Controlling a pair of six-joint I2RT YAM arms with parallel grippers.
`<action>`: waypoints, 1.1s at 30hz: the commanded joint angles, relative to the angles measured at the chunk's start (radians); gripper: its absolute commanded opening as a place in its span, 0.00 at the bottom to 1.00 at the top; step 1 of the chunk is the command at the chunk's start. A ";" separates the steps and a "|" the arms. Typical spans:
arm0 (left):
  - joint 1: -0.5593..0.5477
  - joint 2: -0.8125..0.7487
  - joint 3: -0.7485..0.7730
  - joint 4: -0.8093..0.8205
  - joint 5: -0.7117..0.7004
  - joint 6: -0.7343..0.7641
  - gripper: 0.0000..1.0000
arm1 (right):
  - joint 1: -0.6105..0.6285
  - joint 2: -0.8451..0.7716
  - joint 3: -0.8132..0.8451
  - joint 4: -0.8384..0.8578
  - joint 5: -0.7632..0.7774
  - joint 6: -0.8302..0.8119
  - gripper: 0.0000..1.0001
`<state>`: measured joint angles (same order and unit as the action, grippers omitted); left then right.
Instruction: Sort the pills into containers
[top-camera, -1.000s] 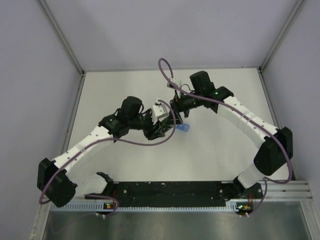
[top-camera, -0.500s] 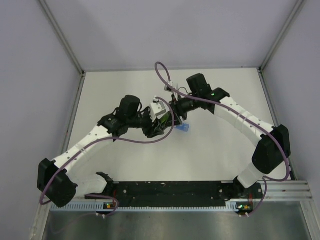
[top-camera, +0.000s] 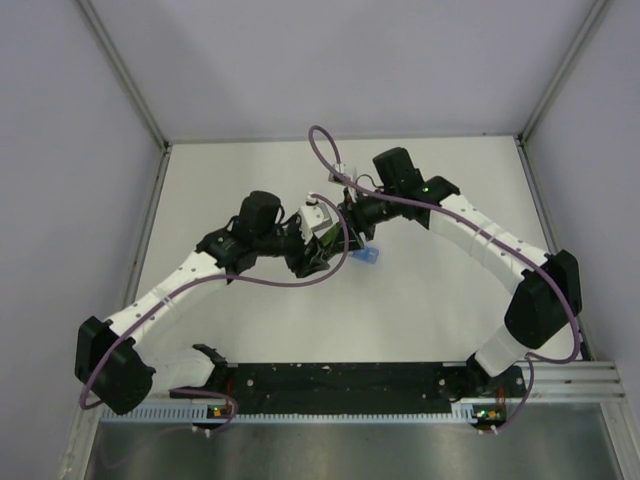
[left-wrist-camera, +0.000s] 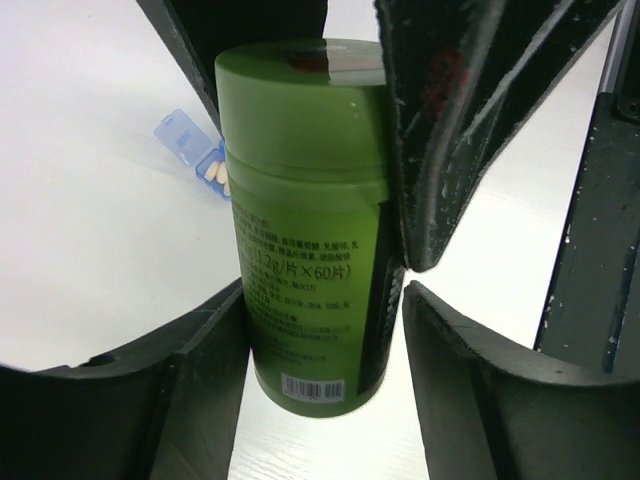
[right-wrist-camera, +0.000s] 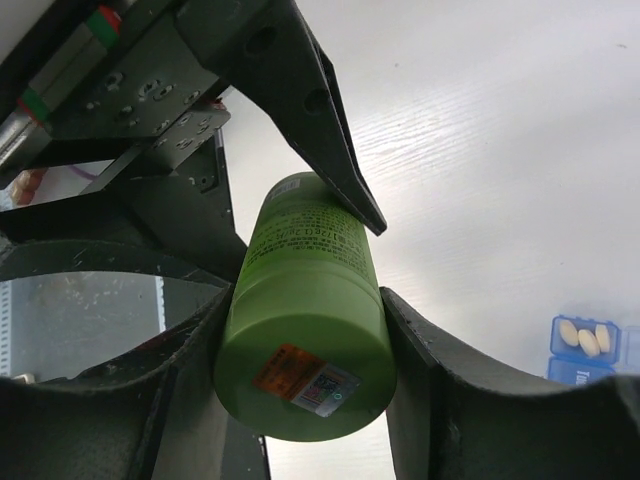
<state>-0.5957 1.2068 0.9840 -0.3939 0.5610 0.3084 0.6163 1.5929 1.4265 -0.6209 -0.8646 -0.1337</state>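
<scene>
A green bottle (left-wrist-camera: 300, 230) with a green cap hangs above the table, held by my right arm. My left gripper (left-wrist-camera: 322, 288) is letting go of its lower body, near the barcode end. My right gripper (right-wrist-camera: 305, 300) is shut on the cap end (right-wrist-camera: 310, 375), with both fingers against the cap. The container, a small translucent blue pill box (top-camera: 367, 256), lies on the table just right of the grippers. One compartment is open, with a few white oblong pills (right-wrist-camera: 585, 337) inside. The box (left-wrist-camera: 190, 150) also shows behind the bottle in the left wrist view.
The white table (top-camera: 450, 310) is walled at the back and on both sides. The arm bases and a black rail (top-camera: 340, 385) run along the near edge. Purple cables (top-camera: 325, 145) loop over the arms.
My right gripper has moved a little left and closed onto the bottle's cap. My left gripper has begun to open, and the pill box has not moved.
</scene>
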 joint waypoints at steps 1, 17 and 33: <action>0.013 -0.016 -0.001 0.067 0.024 -0.020 0.70 | -0.036 -0.057 -0.011 0.023 0.117 -0.023 0.00; 0.039 -0.038 -0.010 0.099 -0.147 -0.054 0.88 | -0.343 -0.002 0.055 -0.057 0.579 -0.113 0.00; 0.040 -0.032 -0.008 0.086 -0.112 -0.048 0.86 | -0.444 0.249 0.132 -0.079 0.816 -0.248 0.10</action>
<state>-0.5583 1.1934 0.9756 -0.3439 0.4297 0.2630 0.1993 1.8183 1.4960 -0.7143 -0.0788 -0.3496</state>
